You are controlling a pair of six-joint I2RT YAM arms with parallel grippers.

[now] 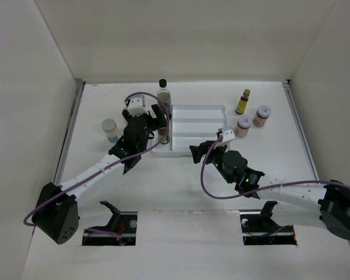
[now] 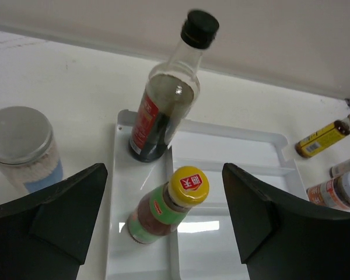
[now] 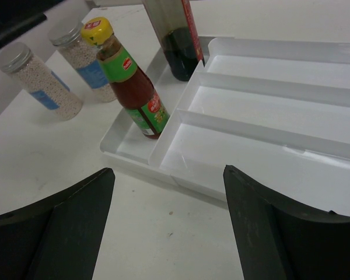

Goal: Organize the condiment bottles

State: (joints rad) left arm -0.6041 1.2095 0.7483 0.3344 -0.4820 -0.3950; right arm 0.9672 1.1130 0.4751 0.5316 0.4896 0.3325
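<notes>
The tall dark-liquid bottle (image 1: 163, 93) (image 2: 163, 99) with a black cap and the red-green yellow-capped bottle (image 2: 166, 207) (image 3: 131, 81) stand upright in the leftmost compartment of the white divided tray (image 1: 201, 119). My left gripper (image 1: 161, 123) (image 2: 163, 227) is open above the red-green bottle, its fingers apart from it on both sides. My right gripper (image 1: 201, 150) (image 3: 169, 233) is open and empty over the table at the tray's near edge. A tiny yellow bottle (image 1: 242, 102) and two pale-lidded spice jars (image 1: 261, 115) (image 1: 243, 125) stand right of the tray.
A blue-labelled jar (image 1: 110, 129) (image 2: 20, 146) stands on the table left of the tray. The right wrist view shows two such jars (image 3: 38, 79) (image 3: 84, 55) there. The tray's three other compartments (image 3: 268, 116) hold nothing. White walls enclose the table.
</notes>
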